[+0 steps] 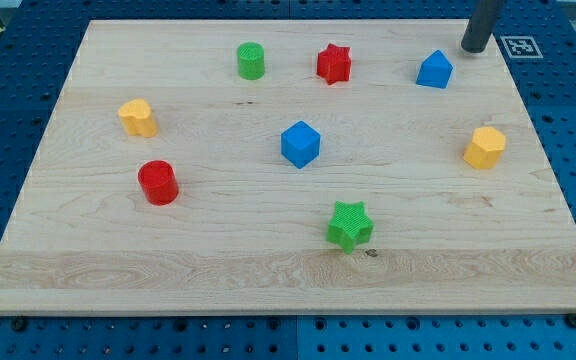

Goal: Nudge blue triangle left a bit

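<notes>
The blue triangle point(434, 71) sits near the view's top right of the wooden board point(218, 250). My tip point(475, 47) rests on the board just to the upper right of the blue triangle, a small gap apart from it. The rod rises out of the view's top edge.
A red star point(334, 64) and a green cylinder point(251, 61) lie left of the triangle. A blue cube point(300, 144) is at centre. A yellow block point(485, 148) is at right, another yellow block point(138, 118) at left, a red cylinder point(157, 183) lower left, a green star point(349, 225) at bottom centre.
</notes>
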You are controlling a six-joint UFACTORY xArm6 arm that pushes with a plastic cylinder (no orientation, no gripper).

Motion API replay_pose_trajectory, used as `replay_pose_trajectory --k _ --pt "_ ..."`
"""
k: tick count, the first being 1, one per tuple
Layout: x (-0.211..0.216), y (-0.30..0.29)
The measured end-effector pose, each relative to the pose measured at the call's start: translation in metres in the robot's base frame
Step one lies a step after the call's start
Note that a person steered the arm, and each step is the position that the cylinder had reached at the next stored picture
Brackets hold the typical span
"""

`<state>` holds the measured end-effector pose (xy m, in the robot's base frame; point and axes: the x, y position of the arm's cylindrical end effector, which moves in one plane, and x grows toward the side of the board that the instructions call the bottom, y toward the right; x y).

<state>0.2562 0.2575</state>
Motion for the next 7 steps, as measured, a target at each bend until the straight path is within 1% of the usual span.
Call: replay_pose_trajectory --k 1,2,3,5,7 --pt "0.037 -0.002" --pt "0.1 -0.005" --pt "0.104 -0.004" --pt "0.104 0.039" --pt "0.105 0.042"
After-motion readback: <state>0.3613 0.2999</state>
